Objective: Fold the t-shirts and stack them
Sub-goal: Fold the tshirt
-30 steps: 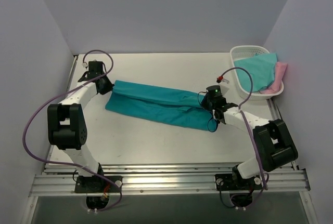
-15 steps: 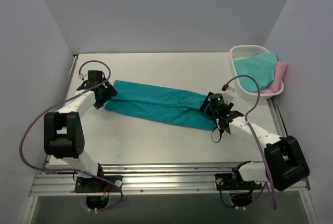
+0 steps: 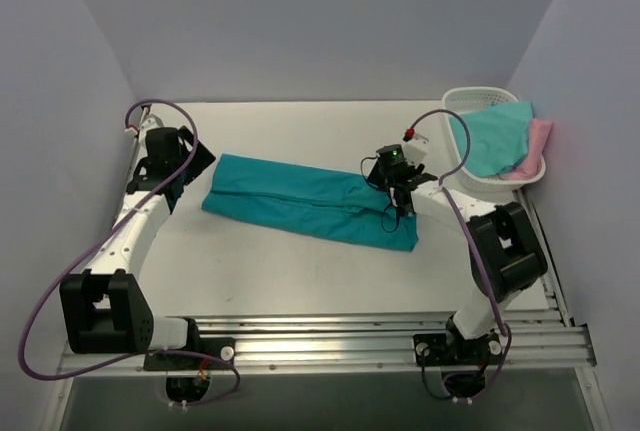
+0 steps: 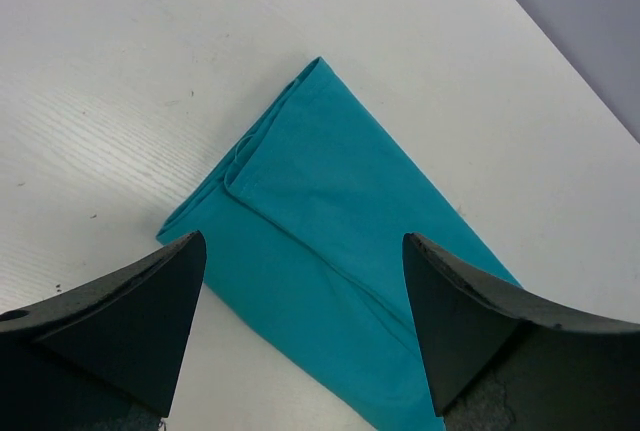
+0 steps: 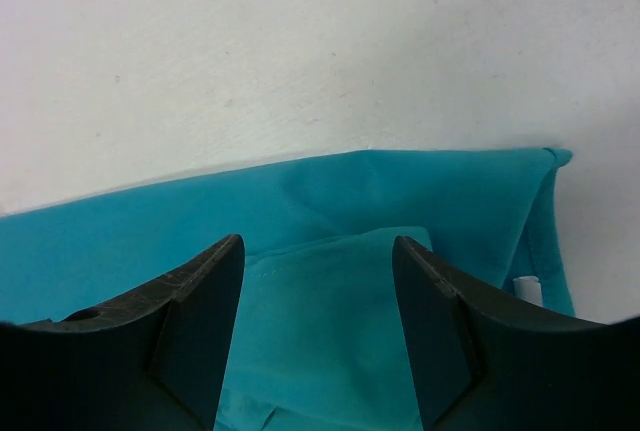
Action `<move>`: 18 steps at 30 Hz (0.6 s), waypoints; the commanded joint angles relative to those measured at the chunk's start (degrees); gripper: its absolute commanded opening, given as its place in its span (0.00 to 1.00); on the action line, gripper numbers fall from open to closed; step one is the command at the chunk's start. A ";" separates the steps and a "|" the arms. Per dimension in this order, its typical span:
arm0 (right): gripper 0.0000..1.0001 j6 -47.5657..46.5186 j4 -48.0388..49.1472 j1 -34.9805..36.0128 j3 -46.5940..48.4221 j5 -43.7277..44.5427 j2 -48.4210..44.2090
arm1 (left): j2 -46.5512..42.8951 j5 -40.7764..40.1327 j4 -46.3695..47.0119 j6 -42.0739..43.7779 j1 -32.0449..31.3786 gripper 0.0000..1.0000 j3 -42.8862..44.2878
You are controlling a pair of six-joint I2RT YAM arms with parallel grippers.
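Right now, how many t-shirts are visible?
3: a teal t-shirt folded lengthwise on the table, an aqua t-shirt and a pink t-shirt in the basket; others may hide underneath.

1. The deep teal t-shirt (image 3: 310,204), on the desk well clear of the basket, is one plain colour with no print.
2. The desk (image 3: 300,271) is white, with faint grey grain and a few dark specks.
3. The basket (image 3: 458,106) is white with a slotted pattern.
4. Inside the basket, the aqua t-shirt (image 3: 495,136) is a lighter plain blue-green. The pale pink t-shirt (image 3: 540,141) shows at the basket's far side.
5. The left pincer (image 4: 303,251) and the right pincer (image 5: 318,251) are matte black.
6. The cables (image 3: 60,241) are purple.
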 commanded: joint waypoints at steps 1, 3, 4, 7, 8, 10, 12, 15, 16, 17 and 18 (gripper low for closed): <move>0.56 0.64 -1.06 0.34 3.16 1.35 3.27 | -2.54 0.07 2.05 1.90 -0.26 0.88 -1.05; 0.56 0.82 -1.32 0.34 3.60 1.78 4.15 | -2.98 -0.10 2.05 2.26 -0.18 0.88 -1.31; 0.56 0.82 -1.67 0.34 3.78 2.83 4.33 | -3.07 -0.10 1.97 2.61 -0.26 0.88 -1.49; 0.57 0.82 -2.82 0.16 3.87 4.51 4.33 | -3.24 0.25 2.49 2.70 -0.26 0.88 -1.93; 0.57 0.91 -3.17 0.16 3.78 5.56 4.16 | -3.33 0.25 2.75 2.70 -0.26 0.88 -2.28; 0.57 0.91 -3.61 -0.01 3.17 6.27 3.81 | -3.25 0.69 3.37 2.61 -0.17 0.88 -2.72; 0.57 1.44 -3.96 -0.02 2.64 7.06 3.28 | -3.16 0.78 3.37 2.61 -0.26 0.88 -2.98; 0.58 1.96 -5.01 -0.02 1.76 7.67 2.66 | -3.33 1.13 3.90 2.52 -0.26 0.88 -3.33; 0.58 2.05 -5.11 -0.02 1.15 7.68 2.23 | -3.33 1.04 3.90 2.43 -0.35 0.88 -3.42; 0.58 2.31 -5.19 -0.02 0.71 7.68 1.96 | -3.42 1.04 3.90 2.52 -0.26 0.88 -3.51; 0.58 2.49 -4.76 -0.02 0.27 7.50 1.61 | -3.59 1.13 3.90 2.52 -0.26 0.88 -3.51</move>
